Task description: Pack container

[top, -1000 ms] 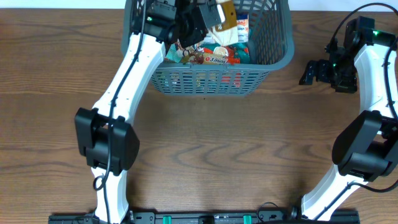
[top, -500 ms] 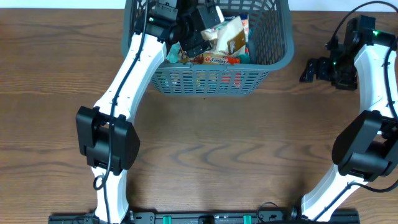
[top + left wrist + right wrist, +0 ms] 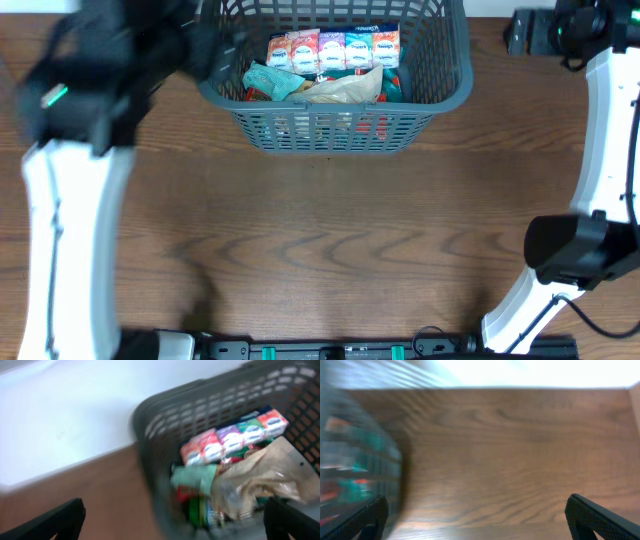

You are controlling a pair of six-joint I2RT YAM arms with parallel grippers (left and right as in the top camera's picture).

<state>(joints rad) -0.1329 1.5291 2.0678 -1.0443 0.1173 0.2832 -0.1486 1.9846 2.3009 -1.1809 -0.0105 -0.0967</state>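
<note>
The dark grey lattice container (image 3: 452,95) stands at the far middle of the table. Inside lie a row of small colourful packets (image 3: 335,48), a teal packet (image 3: 265,78) and a crumpled tan bag (image 3: 348,88). My left arm (image 3: 100,80) is a blur to the left of the container. In the left wrist view my left gripper (image 3: 175,507) is open and empty, beside the container's corner (image 3: 150,425), with the tan bag (image 3: 260,475) lying free inside. My right gripper (image 3: 477,505) is open over bare wood, right of the container (image 3: 355,470).
The table's far edge meets a white surface (image 3: 75,410) just behind the container. The right arm's base link (image 3: 570,250) stands at the front right, and its wrist (image 3: 560,30) is at the far right corner.
The left gripper opened and let the tan bag drop into the container, then swung out to the left. The right gripper moved toward the table's far edge.
</note>
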